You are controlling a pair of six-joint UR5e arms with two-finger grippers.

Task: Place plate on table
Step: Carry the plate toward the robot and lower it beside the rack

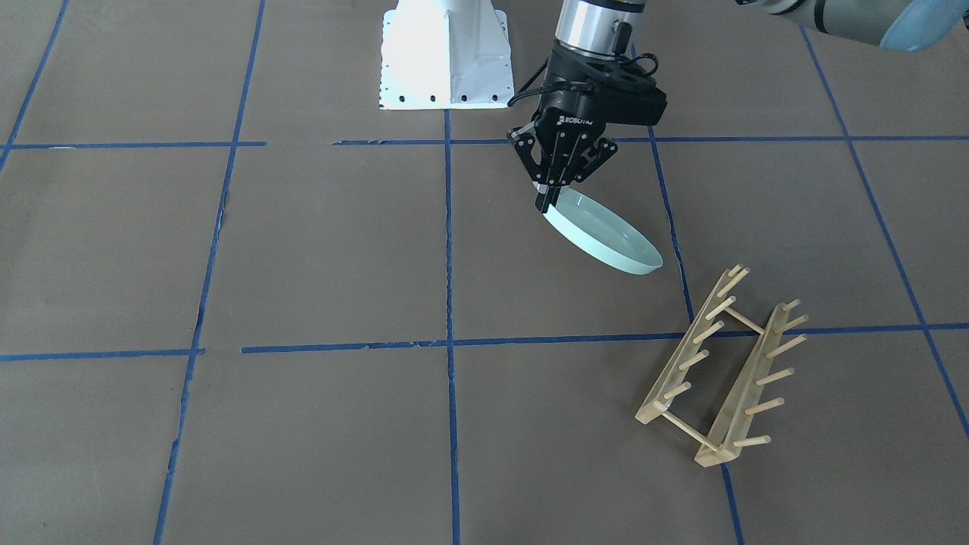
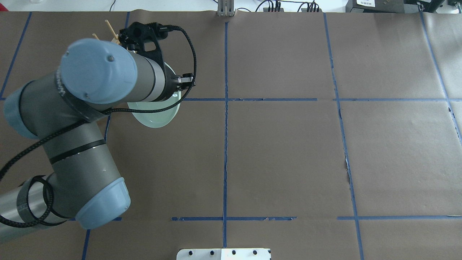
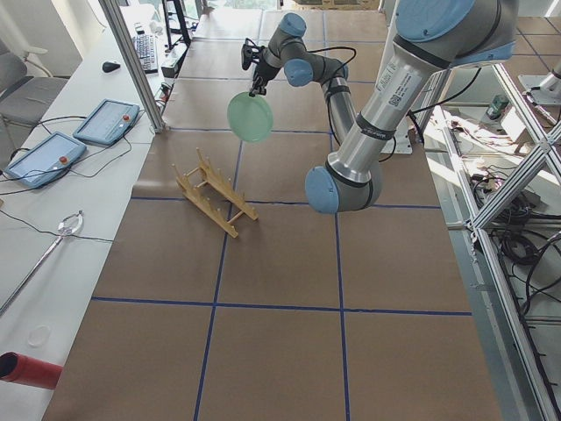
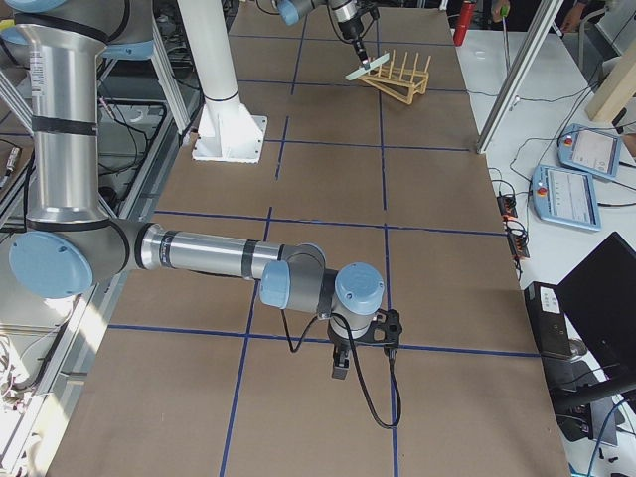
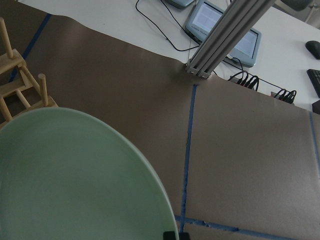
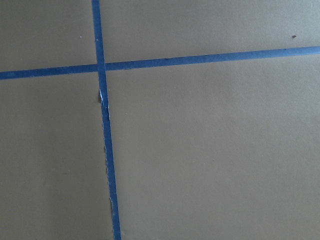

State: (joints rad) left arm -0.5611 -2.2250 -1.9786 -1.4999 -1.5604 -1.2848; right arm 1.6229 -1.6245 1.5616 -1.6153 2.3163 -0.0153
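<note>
**Front-facing view.** The left pincer [image 1: 546, 203] is black and carries white lettering that reads "ROBOTIQ". It points downward, with its fingers pinching the upper rim of the plate [image 1: 606, 235]. The pale mint-green plate hangs tilted, its hollow face turned up. Its lower edge slopes toward the wooden peg rack [image 1: 719, 371], near it but apart from it. The rack stands on the brown-paper surface [image 1: 325, 250], across one of the blue tape lines [image 1: 448, 250].

**Left side view.** The plate [image 3: 251, 117] is held in the air above the surface, beyond the rack [image 3: 213, 203].

**Left wrist view.** The plate [image 5: 75, 175] fills the lower left. Rack pegs [image 5: 20, 92] show past its edge.

**Right side view.** The right pincer [image 4: 341, 368] hangs low over the surface, well apart from the plate. It is spread wide open.
</note>
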